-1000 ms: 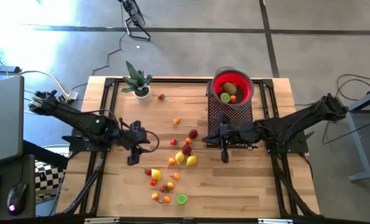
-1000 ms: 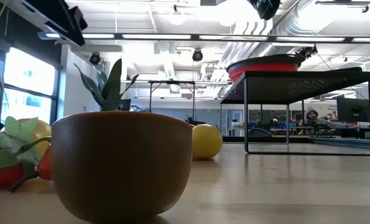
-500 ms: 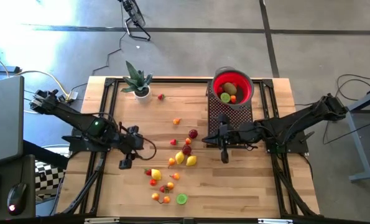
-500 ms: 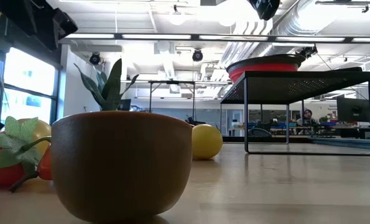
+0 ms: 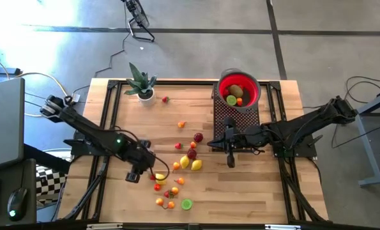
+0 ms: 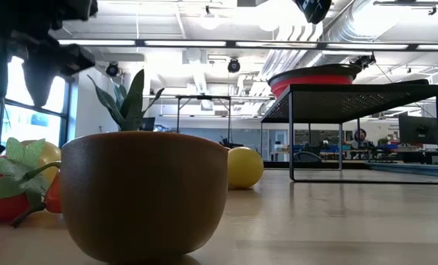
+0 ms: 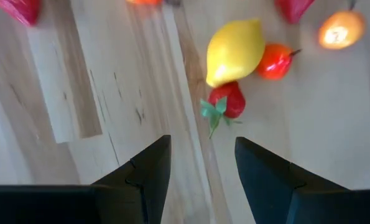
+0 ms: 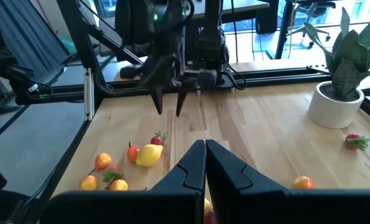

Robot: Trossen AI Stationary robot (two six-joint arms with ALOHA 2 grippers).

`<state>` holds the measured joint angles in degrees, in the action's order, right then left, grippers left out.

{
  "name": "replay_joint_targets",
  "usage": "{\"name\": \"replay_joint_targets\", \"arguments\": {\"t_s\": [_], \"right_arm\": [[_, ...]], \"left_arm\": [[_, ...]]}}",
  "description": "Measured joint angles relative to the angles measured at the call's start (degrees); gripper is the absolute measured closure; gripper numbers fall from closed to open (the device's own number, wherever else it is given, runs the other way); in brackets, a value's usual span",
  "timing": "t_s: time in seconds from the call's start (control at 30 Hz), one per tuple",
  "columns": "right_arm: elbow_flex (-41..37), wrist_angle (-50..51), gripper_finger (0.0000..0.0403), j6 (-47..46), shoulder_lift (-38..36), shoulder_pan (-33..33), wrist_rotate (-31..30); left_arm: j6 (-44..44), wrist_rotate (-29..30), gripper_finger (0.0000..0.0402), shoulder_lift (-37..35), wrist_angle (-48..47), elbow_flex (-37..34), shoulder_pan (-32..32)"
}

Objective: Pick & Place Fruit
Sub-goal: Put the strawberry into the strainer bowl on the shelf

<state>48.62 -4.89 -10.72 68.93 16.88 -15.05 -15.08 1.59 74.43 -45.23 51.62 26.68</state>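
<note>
Several small toy fruits lie scattered on the wooden table (image 5: 253, 191). A red strawberry (image 7: 228, 101), a yellow lemon (image 7: 235, 50) and a small red-orange fruit (image 7: 275, 60) lie together just beyond my left gripper (image 7: 202, 142). That gripper (image 5: 133, 177) hangs open above the bare wood, pointing steeply down, with nothing between its fingers. The red bowl (image 5: 239, 88) stands on a black mesh stand (image 5: 234, 116) at the far right and holds a few fruits. My right gripper (image 5: 230, 160) hovers shut over the table's middle right, near the stand.
A spiky potted plant (image 5: 140, 83) stands at the far left. More fruits lie in the middle (image 5: 191, 160) and near the front edge (image 5: 170, 203). One rounded orange-brown object (image 6: 145, 195) sits very close to the low camera. Bare wood lies at the near right.
My left gripper has moved toward the table's near edge and down, closer to the strawberry and lemon, and has tipped to point more steeply down. Its fingers stay open. No fruit has moved.
</note>
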Motion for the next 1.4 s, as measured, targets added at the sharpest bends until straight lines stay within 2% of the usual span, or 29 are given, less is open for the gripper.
{"name": "replay_joint_targets", "arguments": {"t_s": [0.37, 0.53, 0.83, 1.4], "right_arm": [[0.1, 1.2, 0.0399, 0.0, 0.0, 0.0, 0.0], [0.1, 1.4, 0.04, 0.0, 0.0, 0.0, 0.0], [0.1, 1.3, 0.04, -0.1, 0.0, 0.0, 0.0], [0.1, 1.4, 0.04, -0.2, 0.0, 0.0, 0.0]], "left_arm": [[0.0, -1.9, 0.0227, 7.6, 1.0, 0.0, 0.0], [0.0, -5.4, 0.0226, 10.4, 2.9, 0.0, 0.0], [0.3, -6.1, 0.0227, 14.3, 3.7, 0.0, 0.0], [0.2, -6.4, 0.0227, 15.9, 5.2, 0.0, 0.0]]}}
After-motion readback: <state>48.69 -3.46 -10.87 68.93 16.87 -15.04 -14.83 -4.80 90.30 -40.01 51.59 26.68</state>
